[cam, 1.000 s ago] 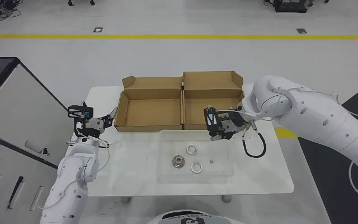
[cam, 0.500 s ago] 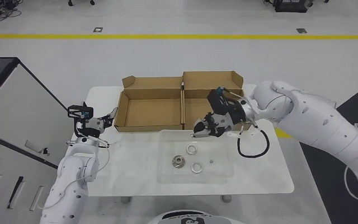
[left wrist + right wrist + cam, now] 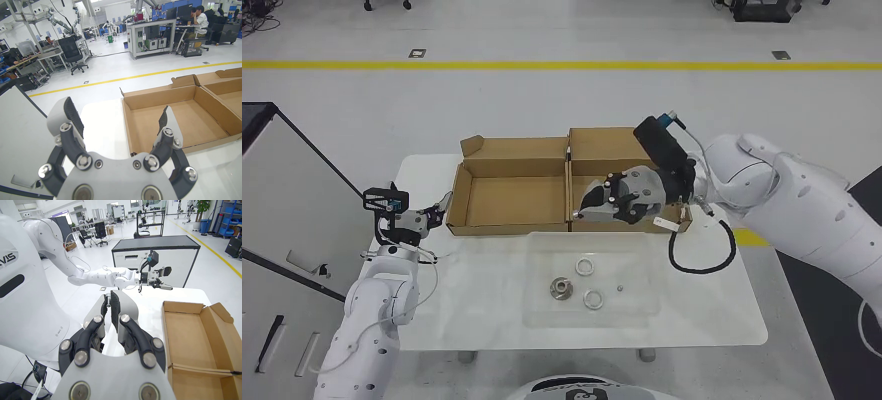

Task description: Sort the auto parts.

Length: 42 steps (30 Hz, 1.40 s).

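My right end effector is pinched narrow on a small threaded metal part. I hold it above the right cardboard box, close to the wall it shares with the left cardboard box, and both boxes sit along the far edge of the counter. My left end effector hangs wide with nothing in it at the counter's left edge, just beside the left cardboard box. One ring, a second ring and a flanged round part lie loose mid-counter, toward the near edge.
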Motion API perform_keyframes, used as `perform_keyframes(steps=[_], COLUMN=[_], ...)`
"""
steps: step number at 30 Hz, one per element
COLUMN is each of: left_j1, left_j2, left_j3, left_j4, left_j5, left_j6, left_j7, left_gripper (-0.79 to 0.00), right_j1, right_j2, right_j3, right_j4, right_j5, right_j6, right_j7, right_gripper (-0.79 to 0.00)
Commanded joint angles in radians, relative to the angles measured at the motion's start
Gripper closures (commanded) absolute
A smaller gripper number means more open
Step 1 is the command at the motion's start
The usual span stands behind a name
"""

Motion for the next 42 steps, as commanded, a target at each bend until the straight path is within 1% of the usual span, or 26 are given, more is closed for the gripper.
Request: perform_keyframes(steps=[1, 15, 19, 22, 29, 33, 37, 41, 42], left_j1=[0.000, 0.000, 0.000, 0.000, 0.000, 0.000, 0.000, 0.000, 0.000], left_j2=[0.000, 0.000, 0.000, 0.000, 0.000, 0.000, 0.000, 0.000, 0.000], left_j3=[0.000, 0.000, 0.000, 0.000, 0.000, 0.000, 0.000, 0.000, 0.000], left_j4=[0.000, 0.000, 0.000, 0.000, 0.000, 0.000, 0.000, 0.000, 0.000], left_j5=[0.000, 0.000, 0.000, 0.000, 0.000, 0.000, 0.000, 0.000, 0.000], left_j6=[0.000, 0.000, 0.000, 0.000, 0.000, 0.000, 0.000, 0.000, 0.000], left_j7=[0.000, 0.000, 0.000, 0.000, 0.000, 0.000, 0.000, 0.000, 0.000], left_gripper=[-0.785, -0.785, -0.785, -0.785, -0.785, -0.785, -0.785, -0.785, -0.785], right_j1=[0.001, 0.001, -0.026, -0.041, -0.085, -0.120, -0.163, -0.221, -0.221], right_j2=[0.000, 0.000, -0.003, -0.007, -0.032, -0.059, -0.097, -0.154, -0.154], right_j3=[-0.003, -0.003, 0.042, 0.079, 0.176, 0.248, 0.328, 0.412, 0.412], right_j4=[0.001, 0.001, -0.038, -0.079, -0.170, -0.215, -0.239, -0.240, -0.240], right_j5=[-0.001, -0.001, 0.040, 0.079, 0.207, 0.319, 0.483, 0.764, 0.764], right_j6=[0.000, 0.000, 0.000, 0.000, 0.000, 0.000, 0.000, 0.000, 0.000], right_j7=[0.001, 0.001, -0.073, -0.103, -0.129, -0.072, 0.066, 0.308, 0.308], right_gripper=[0.000, 0.000, 0.000, 0.000, 0.000, 0.000, 0.000, 0.000, 0.000])
